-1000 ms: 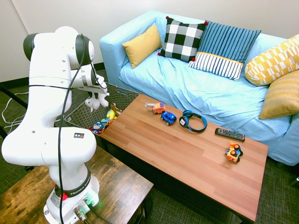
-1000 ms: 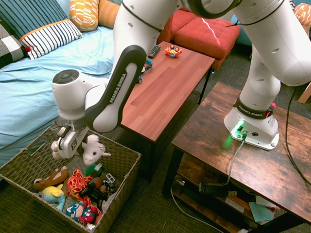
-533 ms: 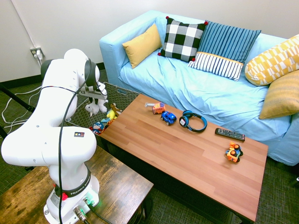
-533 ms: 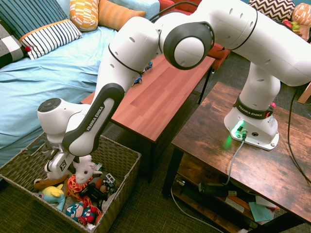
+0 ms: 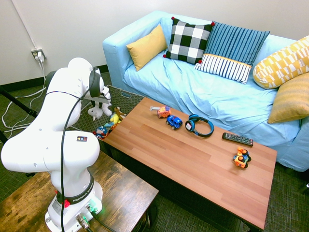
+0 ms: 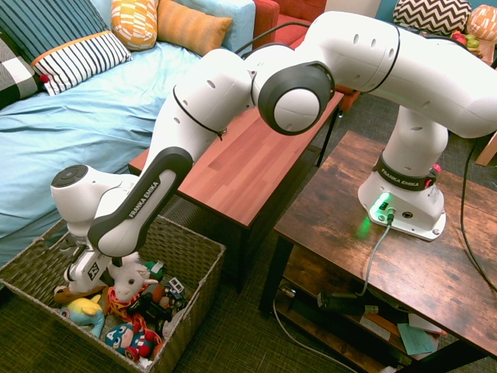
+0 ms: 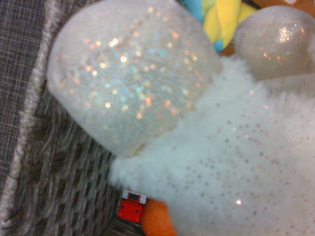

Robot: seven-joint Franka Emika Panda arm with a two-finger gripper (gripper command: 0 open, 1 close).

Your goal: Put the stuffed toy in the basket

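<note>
Stuffed toy (image 7: 216, 162) white and fluffy, glittery feet, inside basket (image 6: 194, 264), end effector (image 6: 97, 272) grip state unclear

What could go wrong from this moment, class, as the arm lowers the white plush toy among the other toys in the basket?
1. The stuffed toy sits on a heap of other toys, so once released it may roll, though probably staying inside the basket.
2. The gripper is low inside the basket, so pushing lower could press on the toys beneath.
3. Its fur could catch on the fingers as the gripper lifts, dragging it back out.
</note>
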